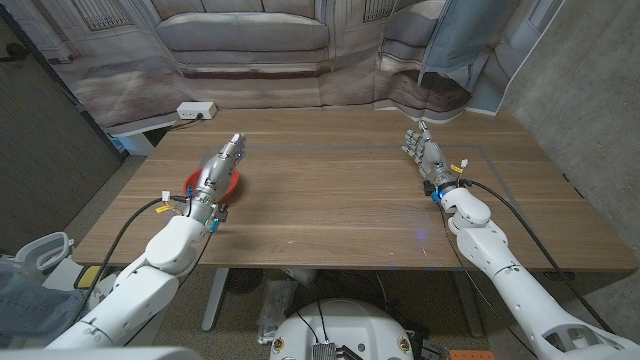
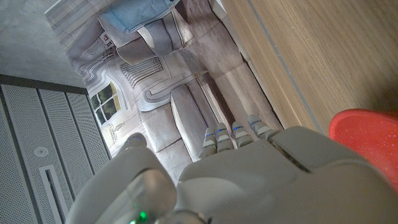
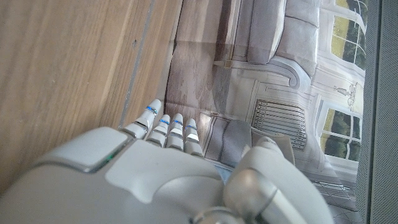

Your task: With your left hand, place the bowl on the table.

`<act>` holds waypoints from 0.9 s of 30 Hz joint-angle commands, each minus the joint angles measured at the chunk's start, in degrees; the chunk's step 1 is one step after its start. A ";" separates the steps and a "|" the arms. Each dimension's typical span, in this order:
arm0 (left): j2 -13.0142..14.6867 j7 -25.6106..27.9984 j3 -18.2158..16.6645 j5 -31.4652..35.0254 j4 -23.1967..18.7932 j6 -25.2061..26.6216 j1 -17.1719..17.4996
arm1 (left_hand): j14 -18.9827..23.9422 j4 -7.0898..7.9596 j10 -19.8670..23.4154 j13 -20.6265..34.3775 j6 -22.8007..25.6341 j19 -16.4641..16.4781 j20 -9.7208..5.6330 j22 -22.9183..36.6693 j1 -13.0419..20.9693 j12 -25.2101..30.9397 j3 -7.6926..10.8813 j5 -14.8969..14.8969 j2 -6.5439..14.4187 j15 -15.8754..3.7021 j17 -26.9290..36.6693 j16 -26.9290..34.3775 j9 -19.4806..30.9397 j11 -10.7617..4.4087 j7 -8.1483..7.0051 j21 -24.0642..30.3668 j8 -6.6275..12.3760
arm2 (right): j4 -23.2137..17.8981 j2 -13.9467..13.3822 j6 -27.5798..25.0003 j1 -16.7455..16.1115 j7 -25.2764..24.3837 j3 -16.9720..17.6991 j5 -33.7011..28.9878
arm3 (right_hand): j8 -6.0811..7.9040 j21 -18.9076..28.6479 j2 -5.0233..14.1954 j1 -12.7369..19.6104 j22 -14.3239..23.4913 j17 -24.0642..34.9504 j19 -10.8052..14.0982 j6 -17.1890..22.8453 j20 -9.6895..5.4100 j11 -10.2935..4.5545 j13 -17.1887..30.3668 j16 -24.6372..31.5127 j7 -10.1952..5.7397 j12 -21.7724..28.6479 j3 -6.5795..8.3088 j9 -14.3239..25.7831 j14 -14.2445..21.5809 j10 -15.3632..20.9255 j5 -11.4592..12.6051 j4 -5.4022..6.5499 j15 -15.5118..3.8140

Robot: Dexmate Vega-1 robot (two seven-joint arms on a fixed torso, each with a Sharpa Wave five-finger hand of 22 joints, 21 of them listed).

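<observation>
A red bowl (image 1: pixel 231 185) sits on the wooden table (image 1: pixel 340 200) at its left side, partly hidden under my left hand (image 1: pixel 219 165). That hand hovers over the bowl with its fingers stretched straight toward the far edge and nothing in its grasp. In the left wrist view the bowl's red rim (image 2: pixel 365 133) shows beside the back of my left hand (image 2: pixel 261 180), clear of the extended fingers (image 2: pixel 238 132). My right hand (image 1: pixel 426 155) stands over the right half of the table, fingers apart and holding nothing; in its own view my right hand (image 3: pixel 155 174) points along the bare wood.
A white power strip (image 1: pixel 196 110) lies on the table's far left corner. A printed sofa backdrop (image 1: pixel 250 40) hangs behind the table, with a blue cloth (image 1: pixel 465 40) at the back right. Cables run along both forearms.
</observation>
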 commanded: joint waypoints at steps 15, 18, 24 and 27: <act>-1.46 4.43 -4.10 6.74 -2.43 -1.67 5.58 | 1.09 -0.24 0.84 0.26 0.98 0.95 -1.77 0.23 0.46 -0.06 -0.05 0.43 0.60 -0.31 0.13 -0.05 0.16 -0.41 -0.14 -0.31 0.14 | 0.68 1.07 0.37 0.42 0.13 -0.71 -0.14 | 0.08 -0.53 0.33 0.37 0.17 0.16 0.86 0.63 -2.59 -0.08 0.32 -0.04 0.11 0.03 -0.52 0.14 0.85 0.67 -0.22 0.09 -0.13; -1.36 4.57 -4.51 7.12 -3.09 -0.96 6.20 | 1.12 -0.26 0.96 0.26 1.08 1.14 -1.84 0.23 0.52 -0.06 -0.09 0.45 0.64 -0.34 0.13 -0.07 0.17 -0.54 -0.16 -0.37 0.14 | 0.49 1.18 0.15 0.58 0.10 -0.72 -0.08 | 0.08 -0.57 0.34 0.36 0.18 0.16 0.92 0.65 -2.58 0.02 0.33 -0.06 0.10 0.02 -0.54 0.15 0.83 0.67 -0.23 0.09 -0.15; -0.87 5.00 -5.77 7.74 -4.92 0.99 8.20 | 1.21 -0.30 1.00 0.27 1.14 1.20 -1.90 0.23 0.59 -0.11 -0.14 0.48 0.68 -0.38 0.13 -0.09 0.17 -0.59 -0.24 -0.52 0.11 | -0.46 1.20 0.36 0.46 0.08 -0.45 0.25 | 0.09 -0.70 0.38 0.36 0.18 0.17 0.99 0.72 -2.55 0.20 0.33 -0.06 0.20 0.09 -0.59 0.15 0.91 0.97 -0.25 0.08 -0.02; -1.07 5.32 -6.34 8.20 -5.33 1.07 9.14 | 1.22 -0.31 1.10 0.27 1.15 1.21 -1.92 0.24 0.62 -0.09 -0.16 0.49 0.70 -0.40 0.13 -0.11 0.17 -0.61 -0.24 -0.58 0.09 | -0.95 0.92 0.16 0.38 -0.01 -0.53 0.14 | 0.11 -0.74 0.39 0.36 0.19 0.17 1.05 0.79 -2.54 0.26 0.33 -0.04 0.21 0.10 -0.61 0.15 0.99 1.04 -0.26 0.08 -0.04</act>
